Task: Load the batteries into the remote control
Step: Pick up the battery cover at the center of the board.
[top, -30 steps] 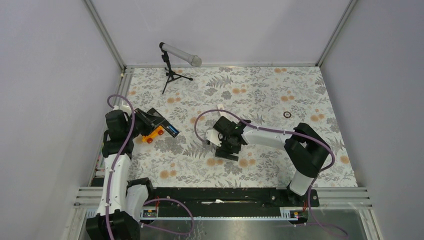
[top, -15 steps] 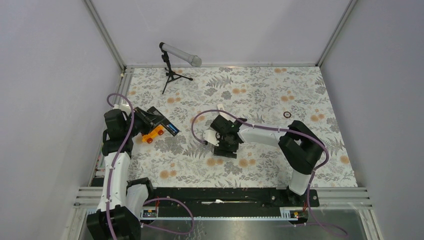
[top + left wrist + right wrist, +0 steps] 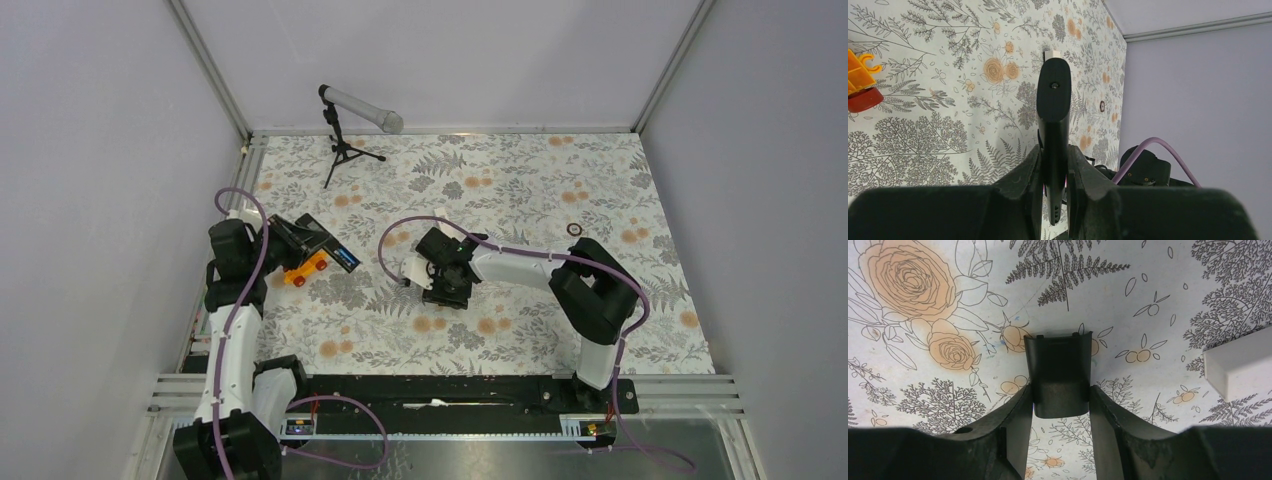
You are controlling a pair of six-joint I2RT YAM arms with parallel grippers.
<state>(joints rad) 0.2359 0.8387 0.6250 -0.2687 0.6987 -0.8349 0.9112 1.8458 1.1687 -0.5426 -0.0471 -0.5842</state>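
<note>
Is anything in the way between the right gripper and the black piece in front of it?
Nothing visible: the black piece sits between the fingers of the right gripper; the white block lies apart to one side.

The left gripper (image 3: pixel 1054 161) clamps a black remote (image 3: pixel 1053 115) pointing to 12 o'clock; an orange toy car (image 3: pixel 858 75) sits at 9 o'clock.
</note>
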